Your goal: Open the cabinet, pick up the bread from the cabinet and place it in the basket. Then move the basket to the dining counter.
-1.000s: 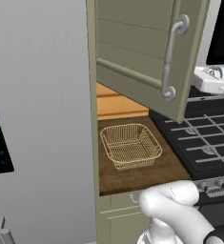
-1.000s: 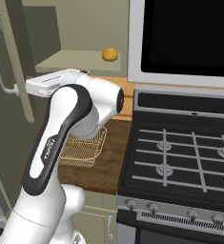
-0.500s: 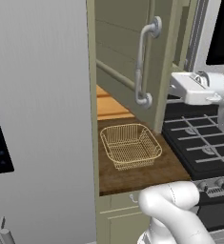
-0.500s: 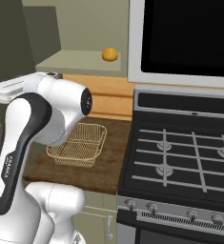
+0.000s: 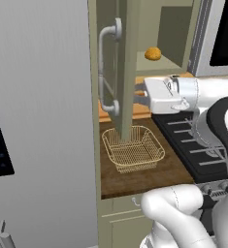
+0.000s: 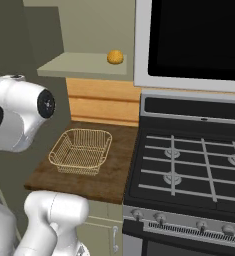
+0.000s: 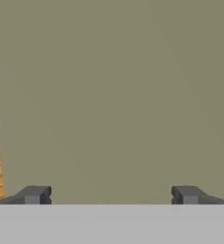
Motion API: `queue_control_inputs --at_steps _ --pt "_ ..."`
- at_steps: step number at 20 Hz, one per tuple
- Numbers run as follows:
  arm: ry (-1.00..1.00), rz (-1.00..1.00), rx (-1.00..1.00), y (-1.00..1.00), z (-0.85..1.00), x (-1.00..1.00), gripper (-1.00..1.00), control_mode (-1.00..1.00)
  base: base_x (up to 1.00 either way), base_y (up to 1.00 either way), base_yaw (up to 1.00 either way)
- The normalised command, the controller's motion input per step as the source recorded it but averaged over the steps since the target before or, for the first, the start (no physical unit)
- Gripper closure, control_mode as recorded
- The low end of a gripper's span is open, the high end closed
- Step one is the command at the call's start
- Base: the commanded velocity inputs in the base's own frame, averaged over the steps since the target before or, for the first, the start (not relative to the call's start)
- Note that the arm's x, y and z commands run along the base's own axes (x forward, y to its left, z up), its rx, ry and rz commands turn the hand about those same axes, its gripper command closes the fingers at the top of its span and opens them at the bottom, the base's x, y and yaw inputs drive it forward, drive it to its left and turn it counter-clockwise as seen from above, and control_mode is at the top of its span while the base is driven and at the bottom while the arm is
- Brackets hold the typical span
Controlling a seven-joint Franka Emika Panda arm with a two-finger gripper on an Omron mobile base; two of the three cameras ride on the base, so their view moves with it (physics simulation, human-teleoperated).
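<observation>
The sage-green cabinet stands open, its door (image 5: 127,63) swung out edge-on with the curved silver handle (image 5: 105,72) on its left face. The round golden bread (image 5: 153,53) (image 6: 115,56) sits on the cabinet shelf (image 6: 84,65). Below it, the tan wire basket (image 5: 132,149) (image 6: 81,150) rests empty on a short brown worktop. My gripper (image 5: 138,99) is right of the door's edge, below the shelf. In the hand view the gripper (image 7: 111,195) is open, fingertips (image 7: 35,194) wide apart, facing a flat green surface with nothing between them. The dining counter is out of view.
A large grey fridge (image 5: 38,121) flanks the cabinet on the left. A black gas stove (image 6: 189,165) with grates adjoins the worktop (image 6: 114,175) on the right, with a dark-fronted appliance (image 6: 194,35) above it. My white arm (image 6: 19,120) hangs over the worktop's left side.
The cabinet door has swung further open to the left, uncovering the bread in the left base view. My hand and arm moved left with it; the gripper stayed open.
</observation>
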Motion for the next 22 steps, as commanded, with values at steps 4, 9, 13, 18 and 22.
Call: queue_control_inputs --at_steps 4,9,13,18,22 --pt "0.0 0.0 0.0 0.18 0.0 0.0 -1.0 -1.0 0.0 0.0 0.0" --pt "0.0 0.0 0.0 0.0 0.0 0.0 -1.0 -1.0 0.0 0.0 0.0" --pt "-0.01 -0.14 0.0 -0.29 0.07 -0.23 -1.0 -1.0 0.0 0.0 0.0" --pt "0.11 -0.41 0.0 -0.72 0.11 -0.25 -1.0 -1.0 0.0 0.0 0.0" --pt "0.18 -0.39 -0.01 -0.74 0.19 -0.08 -1.0 -1.0 0.0 0.0 0.0"
